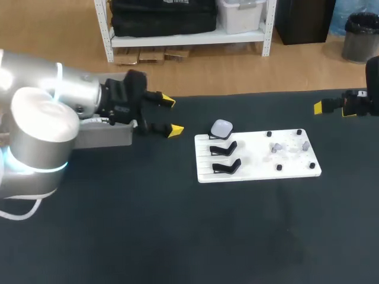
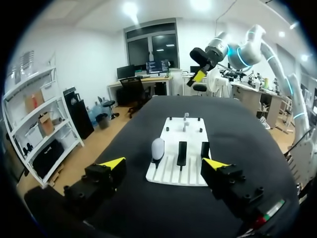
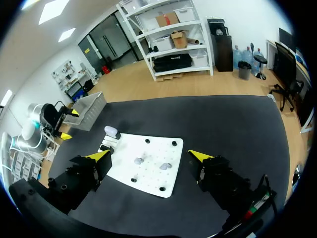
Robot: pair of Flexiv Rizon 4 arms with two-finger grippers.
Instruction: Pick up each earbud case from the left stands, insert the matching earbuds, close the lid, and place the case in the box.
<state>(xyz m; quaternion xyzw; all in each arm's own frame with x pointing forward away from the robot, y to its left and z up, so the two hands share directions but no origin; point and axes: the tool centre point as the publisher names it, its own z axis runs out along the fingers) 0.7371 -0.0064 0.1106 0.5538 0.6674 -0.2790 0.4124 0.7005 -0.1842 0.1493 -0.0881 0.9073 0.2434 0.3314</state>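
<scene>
As it sits now, the one earbud case [image 1: 221, 128] in sight, pale and rounded and looking closed, rests on the rearmost of three black stands [image 1: 224, 148]. The stands are lined up along the left end of a white board [image 1: 254, 171]. The other two stands [image 2: 182, 152] are just beside it, toward the robot.

On the right half of the same board I count two small greyish earbuds [image 1: 276, 147], one between the left two of four short black pegs [image 1: 279, 167] and one between the right two. The pegs are set roughly in a rectangle. The board lies flat on the dark table [image 1: 177, 236], a little right of centre.

Off to the left, well apart from the board, is a single grey box [image 1: 112, 139]. It is partly hidden behind the left arm [image 1: 41, 118].

The left gripper [image 1: 171, 115] hangs above the table between the box and the board. Its two yellow-tipped fingers are spread wide with nothing between them, and they point toward the case. A bit of white print on the gripper's black body is too small to read.

The right gripper [image 3: 151, 155] hangs off past the board's right end, also well apart from it. Its fingers are spread just as wide and grip nothing. From its own camera the board, the case [image 3: 112, 132] and both earbuds [image 3: 139, 160] lie ahead of it, with the box [image 3: 90, 105] beyond
</scene>
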